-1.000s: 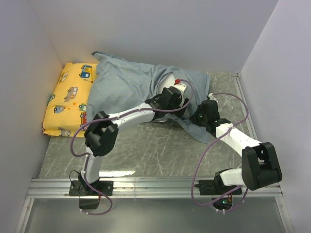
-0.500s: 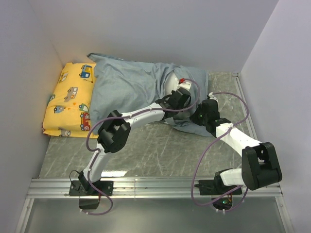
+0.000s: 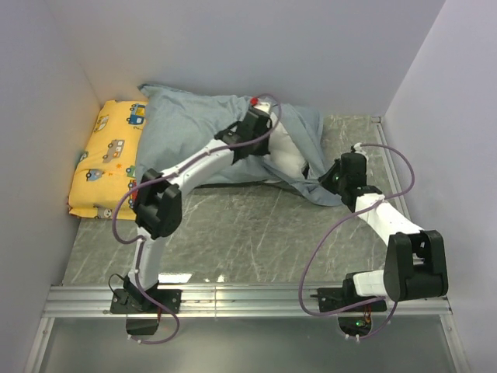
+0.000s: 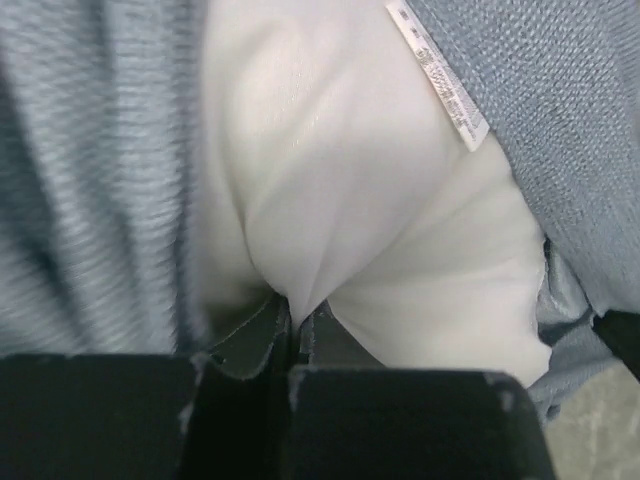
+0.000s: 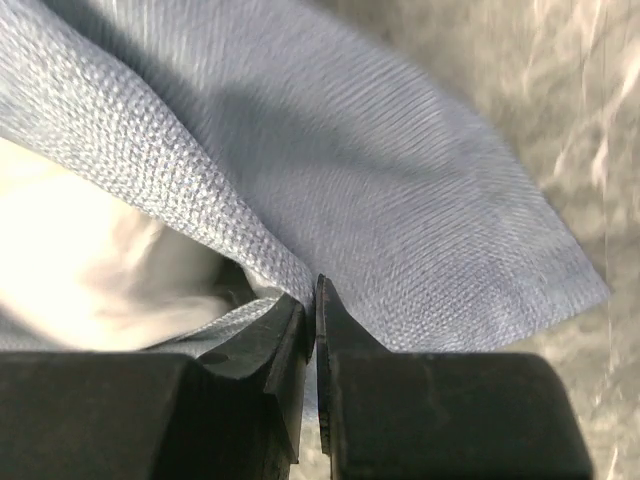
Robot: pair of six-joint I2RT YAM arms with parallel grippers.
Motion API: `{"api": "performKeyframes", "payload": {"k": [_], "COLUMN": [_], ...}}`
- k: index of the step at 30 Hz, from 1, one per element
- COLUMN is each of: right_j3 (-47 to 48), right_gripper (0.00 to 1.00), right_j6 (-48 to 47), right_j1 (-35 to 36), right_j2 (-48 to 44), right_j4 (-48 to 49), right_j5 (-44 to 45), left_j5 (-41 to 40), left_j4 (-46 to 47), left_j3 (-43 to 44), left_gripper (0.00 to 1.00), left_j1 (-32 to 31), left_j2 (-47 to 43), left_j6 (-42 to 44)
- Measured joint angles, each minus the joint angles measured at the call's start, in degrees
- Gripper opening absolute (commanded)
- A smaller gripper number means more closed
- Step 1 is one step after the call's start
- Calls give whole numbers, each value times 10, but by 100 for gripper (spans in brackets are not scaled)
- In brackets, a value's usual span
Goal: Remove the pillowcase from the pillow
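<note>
The grey-blue pillowcase [image 3: 194,132] lies bunched at the back of the table, its open end to the right. The white pillow [image 3: 287,155] bulges out of that opening. My left gripper [image 3: 273,134] reaches in at the opening and is shut on a pinch of the white pillow [image 4: 330,230], with the pillowcase [image 4: 90,170] on both sides and a care label above. My right gripper [image 3: 332,180] is shut on the pillowcase's lower right hem [image 5: 400,200], low over the table; a little white pillow [image 5: 90,250] shows under the fabric.
A yellow cushion [image 3: 109,159] printed with cartoon vehicles lies at the left against the wall, partly under the pillowcase. White walls close in on the left, back and right. Bare grey marbled tabletop [image 3: 241,233] spreads in front of the pillow. Purple cables loop from both arms.
The left gripper has closed on the white pillow and drawn it back and left, exposing more white. The right gripper has pulled its hem rightward. The pillowcase has bunched toward the back.
</note>
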Motion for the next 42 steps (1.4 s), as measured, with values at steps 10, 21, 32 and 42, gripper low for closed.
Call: {"api": "performKeyframes", "payload": {"k": [10,21,32,42], "right_j3": [29,55,97,92], "right_gripper": [14,28,52,73], "right_j6": [10,-15,-10,-14], "right_j1": [-35,103,122,123], "right_j2": [48,112,162,115], "right_j4": [16,4,-10,0], "right_j5": [-73,1,52,26], "left_j5": [129,283,300,297], "left_j4": [-6,37,15,-3], "left_j3": [-100,-201,-186,-183], "left_gripper": [0,0,0,0], "left_j1": [43,68,76,91], "left_j2": [-133,-207,-229,-262], "left_j6": [-10,-56,-76,-82]}}
